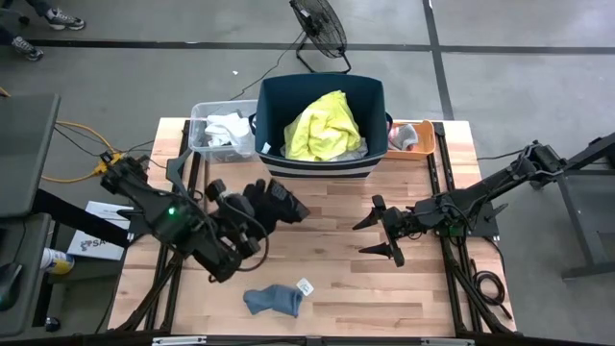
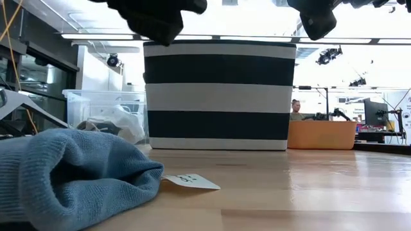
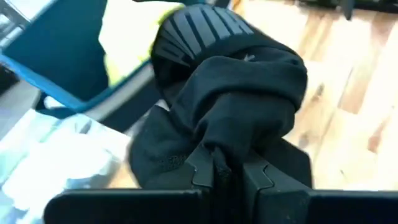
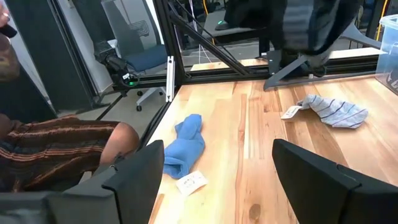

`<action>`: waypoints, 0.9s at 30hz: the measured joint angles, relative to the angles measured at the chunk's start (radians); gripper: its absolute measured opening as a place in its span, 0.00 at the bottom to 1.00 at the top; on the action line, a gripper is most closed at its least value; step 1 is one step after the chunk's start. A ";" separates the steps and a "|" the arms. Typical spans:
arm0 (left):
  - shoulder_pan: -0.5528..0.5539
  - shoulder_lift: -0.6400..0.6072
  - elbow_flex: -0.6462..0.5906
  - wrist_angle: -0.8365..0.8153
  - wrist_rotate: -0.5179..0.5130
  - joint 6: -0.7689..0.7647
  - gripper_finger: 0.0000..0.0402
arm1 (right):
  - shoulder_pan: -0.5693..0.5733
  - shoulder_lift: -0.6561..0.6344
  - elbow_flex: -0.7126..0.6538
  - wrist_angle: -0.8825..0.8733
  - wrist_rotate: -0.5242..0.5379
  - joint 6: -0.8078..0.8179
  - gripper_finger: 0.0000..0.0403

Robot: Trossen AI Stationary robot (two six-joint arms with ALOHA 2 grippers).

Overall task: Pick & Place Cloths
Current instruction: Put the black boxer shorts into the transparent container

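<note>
My left gripper [image 1: 248, 210] is shut on a bunched black garment [image 1: 276, 203], held above the table just in front of the navy tub [image 1: 322, 96]. A neon yellow shirt [image 1: 325, 127] lies inside the tub. A blue sock [image 1: 274, 300] with a white tag [image 1: 306, 285] lies flat near the table's near edge. The right wrist view shows a grey striped sock [image 4: 336, 110] lying on the table under the left arm. My right gripper [image 1: 382, 231] is open and hovers over bare wood right of centre, touching nothing. My left gripper pinches a gathered fold of the black garment [image 3: 225, 146] between its two fingers [image 3: 202, 168], several layers bunched together. The rest of the cloth bulges out ahead of the fingers in a rounded wad [image 3: 233, 68]. It is lifted clear of the table.
A clear plastic bin [image 1: 206, 113] holding white fabric [image 1: 228, 130] stands left of the tub. A small orange tray [image 1: 421, 130] stands to the tub's right. A person sits at the table's near side [image 4: 56, 149]. Bare wood lies between the two grippers.
</note>
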 joint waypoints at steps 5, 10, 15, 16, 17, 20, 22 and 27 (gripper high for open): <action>0.025 -0.031 0.020 -0.002 -0.062 0.049 0.05 | 0.000 0.000 0.000 -0.008 0.000 0.000 0.72; 0.079 -0.064 0.019 -0.003 -0.105 0.094 0.05 | 0.000 0.000 0.000 -0.010 0.000 0.000 0.72; 0.128 -0.090 0.019 -0.002 -0.149 0.143 0.05 | 0.000 0.000 0.000 -0.010 0.000 0.000 0.72; 0.139 -0.097 0.019 -0.002 -0.156 0.154 0.05 | 0.000 0.000 0.000 -0.010 0.000 0.000 0.72; 0.148 -0.103 0.019 -0.002 -0.167 0.160 0.05 | 0.000 0.000 0.000 -0.010 0.000 0.000 0.72; 0.172 -0.125 0.019 -0.002 -0.209 0.172 0.05 | 0.000 0.000 0.000 -0.010 0.000 0.000 0.72; 0.185 -0.141 0.019 -0.002 -0.247 0.175 0.05 | 0.000 0.000 0.000 -0.009 0.000 0.000 0.72; 0.216 -0.188 0.018 -0.002 -0.328 0.184 0.05 | 0.000 0.000 0.000 -0.009 0.000 0.000 0.72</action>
